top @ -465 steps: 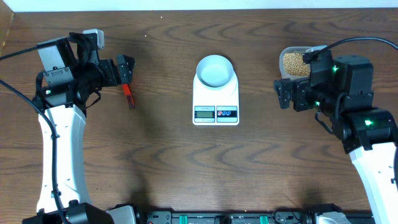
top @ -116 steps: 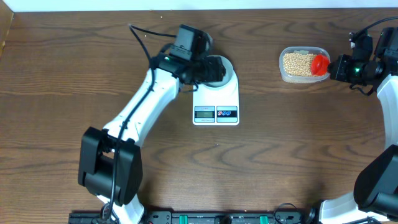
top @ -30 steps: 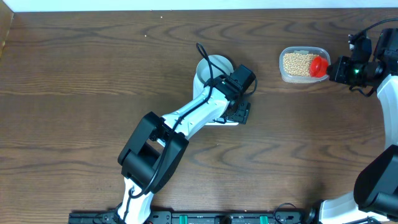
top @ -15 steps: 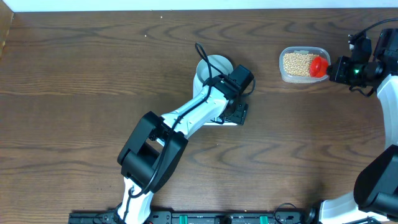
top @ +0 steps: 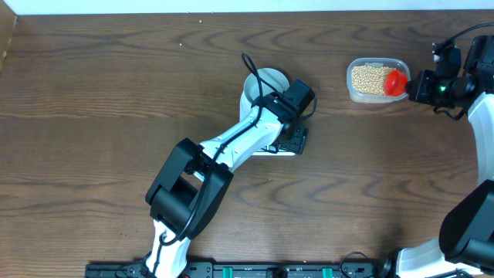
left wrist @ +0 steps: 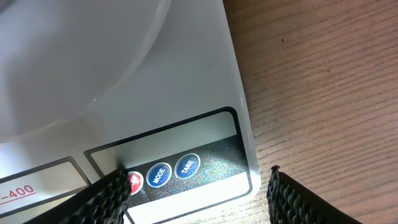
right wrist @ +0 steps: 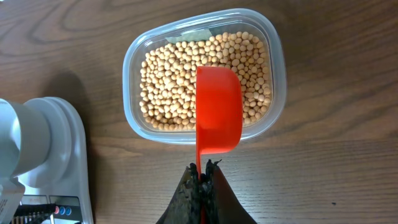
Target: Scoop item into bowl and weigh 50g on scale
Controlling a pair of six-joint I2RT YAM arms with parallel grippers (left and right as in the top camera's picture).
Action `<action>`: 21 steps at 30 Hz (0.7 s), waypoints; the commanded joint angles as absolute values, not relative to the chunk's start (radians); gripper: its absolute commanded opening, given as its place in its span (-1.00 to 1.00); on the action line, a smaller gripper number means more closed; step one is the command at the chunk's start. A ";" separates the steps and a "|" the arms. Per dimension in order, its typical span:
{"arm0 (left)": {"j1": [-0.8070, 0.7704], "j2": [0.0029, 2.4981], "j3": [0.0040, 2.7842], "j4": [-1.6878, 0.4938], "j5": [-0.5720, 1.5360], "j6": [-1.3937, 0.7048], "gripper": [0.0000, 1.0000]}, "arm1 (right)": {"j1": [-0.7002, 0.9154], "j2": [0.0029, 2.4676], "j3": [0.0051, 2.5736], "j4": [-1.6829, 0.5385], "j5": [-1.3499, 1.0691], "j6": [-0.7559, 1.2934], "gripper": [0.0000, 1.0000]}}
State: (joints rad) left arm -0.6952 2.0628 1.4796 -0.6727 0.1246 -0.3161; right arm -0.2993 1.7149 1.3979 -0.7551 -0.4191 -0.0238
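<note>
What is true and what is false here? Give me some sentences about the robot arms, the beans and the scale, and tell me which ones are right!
1. The right gripper holds a red scoop over the tub. True.
2. The tub is empty. False: it is full of soybeans.
3. The bowl stands on the table beside the scale. False: it stands on the scale.
4. The left gripper is open, right by the scale's buttons. True.
5. The left gripper holds the scoop. False: it holds nothing.
</note>
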 commanded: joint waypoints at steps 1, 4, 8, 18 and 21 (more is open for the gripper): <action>-0.690 2.086 1.467 -0.669 0.125 -0.307 0.46 | -0.300 1.724 1.410 -0.763 -0.429 -0.039 -0.98; -0.690 2.086 1.467 -0.669 0.139 -0.307 0.45 | -0.300 1.724 1.410 -0.763 -0.429 -0.039 -0.98; -0.691 2.088 1.458 -0.653 0.146 -0.307 0.47 | -0.300 1.724 1.410 -0.763 -0.429 -0.039 -0.98; -0.691 2.094 1.437 -0.633 0.150 -0.307 0.47 | -0.300 1.724 1.410 -0.763 -0.429 -0.039 -0.98; -0.691 2.094 1.437 -0.645 0.150 -0.309 0.47 | -0.300 1.724 1.410 -0.763 -0.428 -0.039 -0.98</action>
State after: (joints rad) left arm -0.6952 2.0628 1.4712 -0.6346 0.1280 -0.3161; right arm -0.2993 1.7149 1.3979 -0.7555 -0.4191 -0.0238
